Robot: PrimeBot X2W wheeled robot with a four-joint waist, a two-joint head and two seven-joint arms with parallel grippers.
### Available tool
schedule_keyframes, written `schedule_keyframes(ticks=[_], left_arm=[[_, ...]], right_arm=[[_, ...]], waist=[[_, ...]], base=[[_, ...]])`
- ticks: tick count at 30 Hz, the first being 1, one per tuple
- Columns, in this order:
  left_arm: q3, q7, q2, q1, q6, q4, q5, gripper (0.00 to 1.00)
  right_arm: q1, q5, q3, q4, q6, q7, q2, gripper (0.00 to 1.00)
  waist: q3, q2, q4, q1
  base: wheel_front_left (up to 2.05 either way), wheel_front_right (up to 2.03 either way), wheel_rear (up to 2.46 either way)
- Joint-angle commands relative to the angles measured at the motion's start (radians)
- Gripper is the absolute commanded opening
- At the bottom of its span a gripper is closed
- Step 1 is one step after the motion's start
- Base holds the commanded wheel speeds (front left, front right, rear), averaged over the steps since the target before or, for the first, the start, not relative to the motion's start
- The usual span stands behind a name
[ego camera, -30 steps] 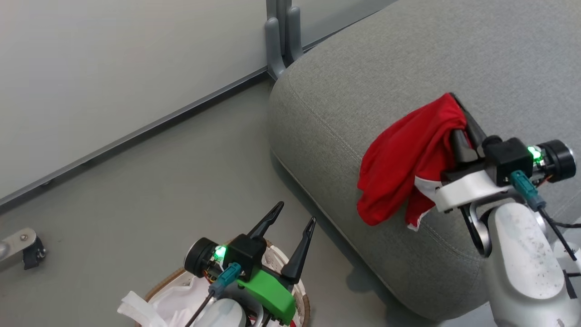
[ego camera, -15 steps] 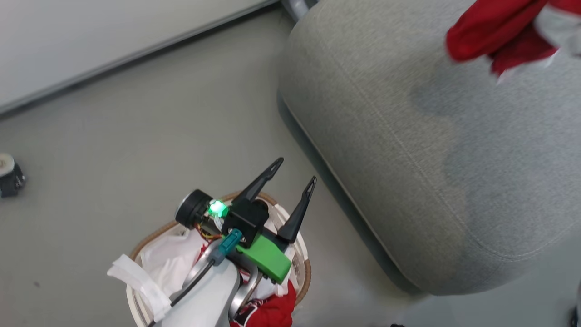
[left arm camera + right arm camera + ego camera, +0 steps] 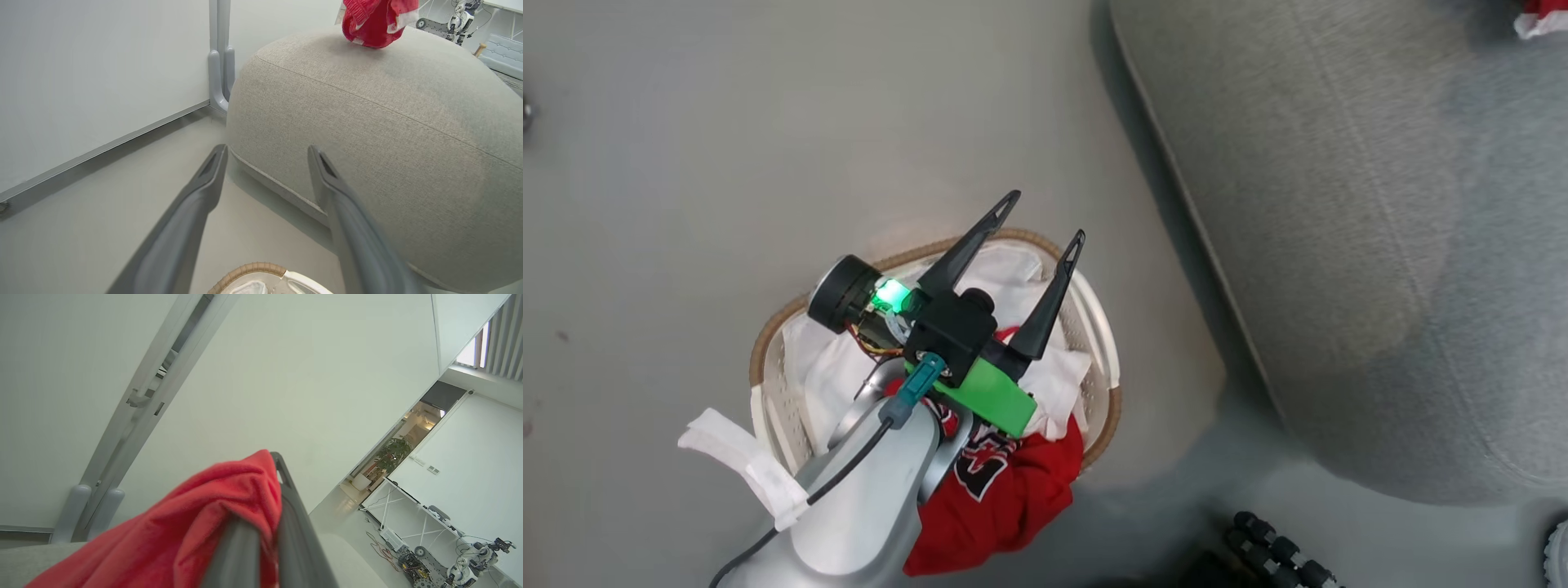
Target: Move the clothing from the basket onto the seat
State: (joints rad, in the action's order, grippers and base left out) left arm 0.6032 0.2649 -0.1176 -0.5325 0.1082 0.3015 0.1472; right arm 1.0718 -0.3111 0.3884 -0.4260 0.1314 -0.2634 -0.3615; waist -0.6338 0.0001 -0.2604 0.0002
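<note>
Overhead, left tool (image 3: pixel 1046 216) spread above basket (image 3: pixel 754 363) (jersey (image 3: pixel 1005 498) inside); right wrist view, right tool (image 3: pixel 270 470) pinching shorts (image 3: pixel 184 526).

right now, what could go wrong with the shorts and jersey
1. The shorts drape over the fingers of the right gripper, so they may cling when it opens instead of dropping on the seat.
2. The jersey lies against the white liner in the basket; the open left gripper might pinch the liner too and drag the basket.
</note>
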Motion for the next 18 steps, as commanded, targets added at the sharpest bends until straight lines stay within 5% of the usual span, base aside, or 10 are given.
schedule_keyframes(ticks=[1, 14, 16, 17, 18], left_arm=[[-0.005, -0.001, -0.011, -0.024, -0.005, -0.004, -0.013, 1.0], [-0.013, -0.001, -0.012, -0.014, -0.011, 0.008, -0.006, 1.0], [-0.015, -0.001, -0.012, -0.011, -0.011, 0.012, -0.005, 1.0], [-0.016, -0.001, -0.011, -0.009, -0.011, 0.013, -0.003, 1.0], [-0.016, -0.001, -0.009, -0.007, -0.011, 0.014, -0.001, 1.0]], right_arm=[[-0.002, -0.012, 0.01, -0.012, -0.001, -0.002, 0.009, 0.0], [-0.149, -0.041, 0.03, -0.091, -0.001, -0.002, 0.075, 0.04], [-0.161, -0.038, 0.032, -0.086, -0.001, -0.002, 0.08, 0.39], [-0.169, -0.036, 0.032, -0.086, -0.001, -0.002, 0.087, 1.0], [-0.179, -0.034, 0.034, -0.091, -0.001, -0.002, 0.093, 1.0]], waist=[[-0.125, -0.0001, 0.095, -0.0002], [-0.13, -0.0001, 0.095, -0.0002], [-0.123, -0.0001, 0.09, -0.0002], [-0.119, -0.0001, 0.088, -0.0002], [-0.112, -0.0001, 0.086, -0.0002]], base=[[0.0, 0.0, 0.0], [0.0, 0.0, 0.0], [0.0, 0.0, 0.0], [0.0, 0.0, 0.0], [0.0, 0.0, 0.0]])
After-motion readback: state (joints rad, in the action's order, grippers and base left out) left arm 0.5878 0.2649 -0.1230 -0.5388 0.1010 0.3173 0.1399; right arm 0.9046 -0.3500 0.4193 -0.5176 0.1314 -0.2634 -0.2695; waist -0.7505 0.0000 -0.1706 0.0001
